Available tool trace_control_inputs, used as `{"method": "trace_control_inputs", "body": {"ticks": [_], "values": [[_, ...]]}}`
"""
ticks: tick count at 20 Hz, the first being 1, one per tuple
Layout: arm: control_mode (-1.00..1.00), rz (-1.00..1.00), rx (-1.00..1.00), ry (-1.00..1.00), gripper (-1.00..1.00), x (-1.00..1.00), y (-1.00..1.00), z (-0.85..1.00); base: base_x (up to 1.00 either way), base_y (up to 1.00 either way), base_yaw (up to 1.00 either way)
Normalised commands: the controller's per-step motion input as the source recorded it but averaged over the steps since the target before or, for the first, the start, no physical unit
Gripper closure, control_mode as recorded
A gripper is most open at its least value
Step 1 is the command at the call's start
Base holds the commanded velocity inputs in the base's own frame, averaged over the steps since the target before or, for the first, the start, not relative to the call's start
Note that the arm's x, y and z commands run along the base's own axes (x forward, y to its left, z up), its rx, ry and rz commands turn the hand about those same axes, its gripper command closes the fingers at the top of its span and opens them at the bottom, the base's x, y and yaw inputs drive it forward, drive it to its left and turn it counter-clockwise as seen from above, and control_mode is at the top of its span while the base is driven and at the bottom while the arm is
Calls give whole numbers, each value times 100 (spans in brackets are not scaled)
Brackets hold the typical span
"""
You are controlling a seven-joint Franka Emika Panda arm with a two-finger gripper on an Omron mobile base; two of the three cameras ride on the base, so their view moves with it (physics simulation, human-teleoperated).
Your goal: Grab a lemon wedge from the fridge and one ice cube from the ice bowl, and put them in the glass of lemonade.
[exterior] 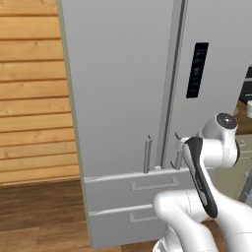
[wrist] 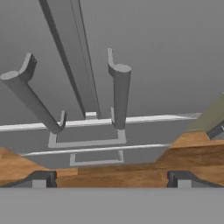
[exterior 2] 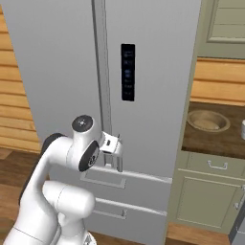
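Arm bent, gripper [exterior 2: 116,149] level at the fridge [exterior 2: 158,72] door handles' [wrist: 120,94] upper ends, fingers spread wide, nothing held.

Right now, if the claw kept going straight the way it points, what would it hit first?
Probably the fridge's right door handle, the bar nearest the middle of the hand view between the open claw's tips. Depth is unclear; slightly off line, it would meet the fridge door itself.

Even, soft rendered light with no glare, faint shadows beside the fridge [exterior: 123,98] handles, slightly coarse pixels.
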Motion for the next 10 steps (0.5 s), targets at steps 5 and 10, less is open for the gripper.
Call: {"method": "trace_control_inputs", "body": {"ticks": [5,10], "values": [[-100,0,-6,0,-100,38,-7,-4,0,0,0],[-100,0,-1,1,-100,47,0,-31,0,0,0]]}}
